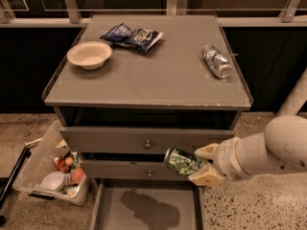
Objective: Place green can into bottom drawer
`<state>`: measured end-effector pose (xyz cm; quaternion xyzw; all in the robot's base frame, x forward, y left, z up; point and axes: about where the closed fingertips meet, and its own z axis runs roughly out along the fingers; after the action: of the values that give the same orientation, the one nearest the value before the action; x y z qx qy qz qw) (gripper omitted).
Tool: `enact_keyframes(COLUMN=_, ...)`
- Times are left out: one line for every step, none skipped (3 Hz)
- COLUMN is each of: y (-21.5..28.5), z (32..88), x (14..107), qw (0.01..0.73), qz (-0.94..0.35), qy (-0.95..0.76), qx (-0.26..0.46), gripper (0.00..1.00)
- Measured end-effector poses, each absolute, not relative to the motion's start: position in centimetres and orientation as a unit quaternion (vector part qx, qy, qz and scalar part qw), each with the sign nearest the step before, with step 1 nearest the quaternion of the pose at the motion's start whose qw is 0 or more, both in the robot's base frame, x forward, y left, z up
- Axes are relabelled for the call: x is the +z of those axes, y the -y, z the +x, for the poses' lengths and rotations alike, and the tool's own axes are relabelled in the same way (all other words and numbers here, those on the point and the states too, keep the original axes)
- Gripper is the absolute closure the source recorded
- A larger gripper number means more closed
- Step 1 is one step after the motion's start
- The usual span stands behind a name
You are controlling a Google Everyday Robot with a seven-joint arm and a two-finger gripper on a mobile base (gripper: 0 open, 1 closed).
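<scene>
Just over bottom drawer (178, 202), gripper (200, 164) w/ green can (181, 161)

the grey cabinet top (158, 85) carries a cream bowl (89, 54), a blue snack bag (132, 35) (crumpled) and a crinkled silver can (216, 61), all apart. the gripper (200, 165) clasps the green can (182, 161) before the drawer fronts (120, 140).

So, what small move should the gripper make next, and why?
Probably lower the gripper: it is shut on the green can, held sideways in front of the middle drawer, above the right side of the open bottom drawer, not yet inside it.
</scene>
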<state>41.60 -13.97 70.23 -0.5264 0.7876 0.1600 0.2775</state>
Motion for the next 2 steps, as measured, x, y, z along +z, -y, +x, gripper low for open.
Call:
enact_keyframes(y=15.2, z=41.8, x=65.1, qw=0.299, qz=-0.513, qy=-0.787, qx=0.165, gripper=1.0)
enact_keyframes(y=15.9, z=42.2, x=60.5, qw=0.31, qz=-0.515, qy=-0.781, qx=0.169, gripper=1.0)
